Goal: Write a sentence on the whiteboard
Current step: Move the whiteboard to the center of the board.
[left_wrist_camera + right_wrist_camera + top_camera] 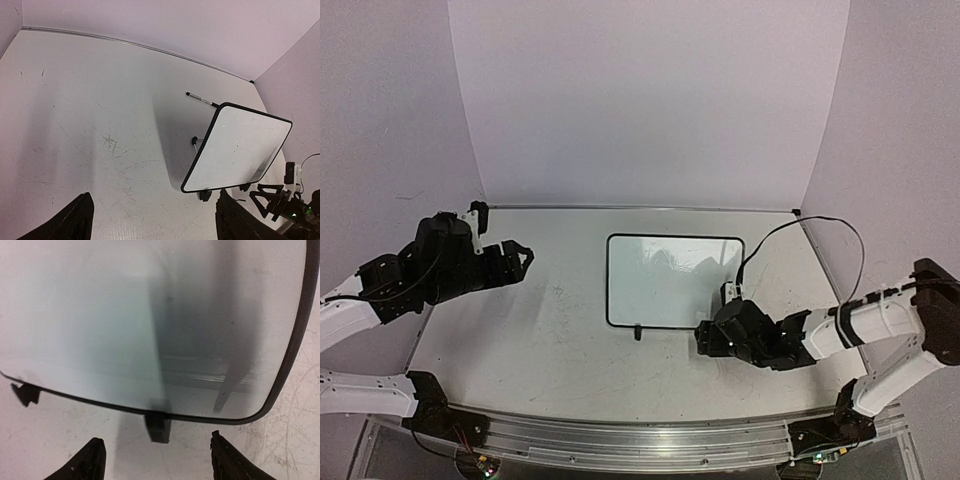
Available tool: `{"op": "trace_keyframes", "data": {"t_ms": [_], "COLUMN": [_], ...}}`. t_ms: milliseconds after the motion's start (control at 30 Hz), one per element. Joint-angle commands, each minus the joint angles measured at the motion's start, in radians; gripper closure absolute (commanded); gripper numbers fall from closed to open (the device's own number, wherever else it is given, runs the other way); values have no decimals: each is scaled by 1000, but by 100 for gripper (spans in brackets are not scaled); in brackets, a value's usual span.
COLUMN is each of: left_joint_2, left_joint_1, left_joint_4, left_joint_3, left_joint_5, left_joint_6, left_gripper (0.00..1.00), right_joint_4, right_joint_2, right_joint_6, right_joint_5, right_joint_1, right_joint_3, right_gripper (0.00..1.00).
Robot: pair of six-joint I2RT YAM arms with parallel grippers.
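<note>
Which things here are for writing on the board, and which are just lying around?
For the job:
- the whiteboard, blank, with no writing on it
- the thin pen lying on the table behind it, probably the marker
- the left gripper and the right gripper, both open and empty

Just there:
- the black cable looping by the right arm
- the scuffed table

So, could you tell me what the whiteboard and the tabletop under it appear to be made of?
Whiteboard: glossy white panel, likely melamine or coated steel, since it mirrors shadows; thin black rim looks plastic. Tabletop: matte white laminate, probably, scuffed with fine scratches.
</note>
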Motion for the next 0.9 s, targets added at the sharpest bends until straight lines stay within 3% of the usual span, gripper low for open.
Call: {"op": "trace_keyframes", "data": {"t_ms": [0,267,467,533,667,867], "left_joint_2": [1,63,132,164,230,362], "left_joint_1": [1,1,0,-1,-16,-152], "left_joint_4": [4,56,174,197,228,255], "left_joint_3": [1,-32,-98,-103,-91,-39], "left_joint_5": [-1,85,239,276,313,187], "left_joint_6": [-17,-40,-88,-105,-125,-178], "left_gripper": [14,13,13,13,13,14], "right_joint_4": [-108,-349,-446,-458,-446,-409], "right_joint_2": [-187,-503,-466,-431,-358,-160], "right_joint_6": [-73,-204,-373,-434,-566,-633], "right_joint_5": [-60,-89,-5,-33,-239,-541], "right_joint_1": [51,76,54,-30,-300,-664], "right_joint_3": [46,203,484,585,736,884], "right_gripper": [22,20,8,4,2,2]}}
